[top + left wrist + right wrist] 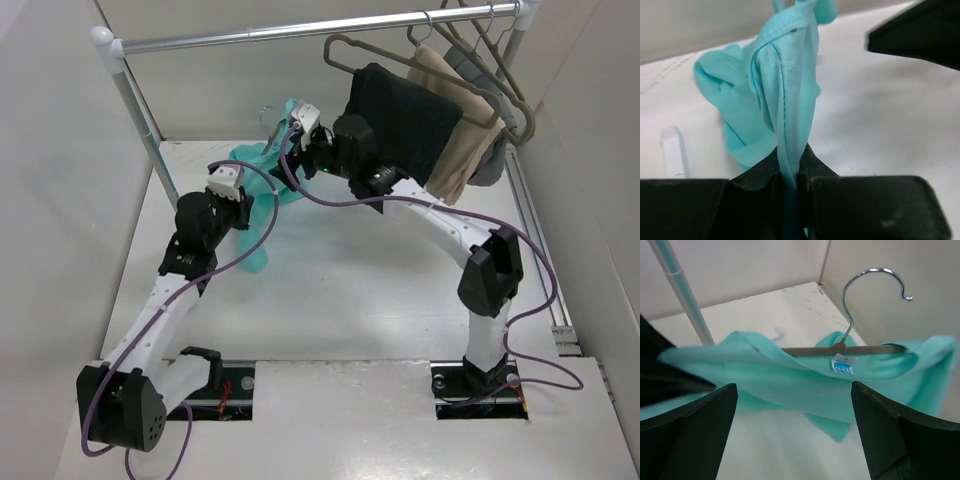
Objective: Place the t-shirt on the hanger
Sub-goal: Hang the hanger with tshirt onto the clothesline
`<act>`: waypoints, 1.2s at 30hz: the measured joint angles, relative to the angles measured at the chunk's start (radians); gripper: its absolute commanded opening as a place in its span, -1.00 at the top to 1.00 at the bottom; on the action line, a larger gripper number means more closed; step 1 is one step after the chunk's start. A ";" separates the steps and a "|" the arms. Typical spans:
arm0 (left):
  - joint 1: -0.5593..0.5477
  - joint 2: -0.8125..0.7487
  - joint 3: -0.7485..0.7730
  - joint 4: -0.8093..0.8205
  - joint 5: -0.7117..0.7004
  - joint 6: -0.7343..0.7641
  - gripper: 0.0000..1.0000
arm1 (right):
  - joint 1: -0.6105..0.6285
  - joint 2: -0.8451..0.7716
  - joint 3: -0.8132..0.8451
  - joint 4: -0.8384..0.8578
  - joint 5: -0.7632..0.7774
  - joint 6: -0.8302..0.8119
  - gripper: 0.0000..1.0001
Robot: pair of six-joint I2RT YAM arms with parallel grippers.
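The teal t-shirt [262, 200] hangs bunched between the two arms at the back left of the table. My left gripper [790, 172] is shut on a narrow fold of the t-shirt [785, 80], which rises straight up from the jaws. My right gripper [795, 410] is open, its fingers [900, 430] wide apart, with nothing between them. Just beyond it, the t-shirt [790, 382] is draped over the hanger [840, 350]. The hanger's grey bar shows in the neck opening beside the white label [842, 365], and its silver hook [865, 275] stands free above.
A clothes rail [300, 30] crosses the back. It carries a black garment [405, 120], a tan garment [460, 150] and spare grey hangers [500, 70]. The rail's left upright [140, 120] stands close beside the t-shirt. Walls close in on the left, right and back.
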 measured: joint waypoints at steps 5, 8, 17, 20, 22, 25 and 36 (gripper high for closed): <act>0.005 -0.043 0.021 -0.003 -0.021 0.008 1.00 | -0.017 -0.108 -0.094 0.007 -0.052 -0.164 -0.99; 0.005 -0.107 0.020 -0.012 -0.026 0.042 1.00 | -0.019 -0.176 -0.160 0.011 -0.067 -0.240 -0.99; 0.005 -0.376 -0.027 0.000 -0.037 0.183 1.00 | -0.024 -0.251 -0.256 0.016 -0.072 -0.329 -0.99; 0.005 -0.433 -0.017 -0.042 -0.048 0.200 1.00 | -0.027 -0.250 -0.275 0.010 -0.072 -0.336 -0.99; 0.005 -0.454 0.011 -0.097 -0.064 0.193 1.00 | -0.028 -0.250 -0.280 0.008 -0.072 -0.339 -0.99; 0.005 -0.467 0.076 -0.178 -0.106 0.171 1.00 | -0.028 -0.250 -0.281 0.009 -0.072 -0.343 -0.99; 0.005 -0.499 0.246 -0.260 -0.225 0.069 1.00 | -0.028 -0.246 -0.281 0.009 -0.095 -0.352 -0.99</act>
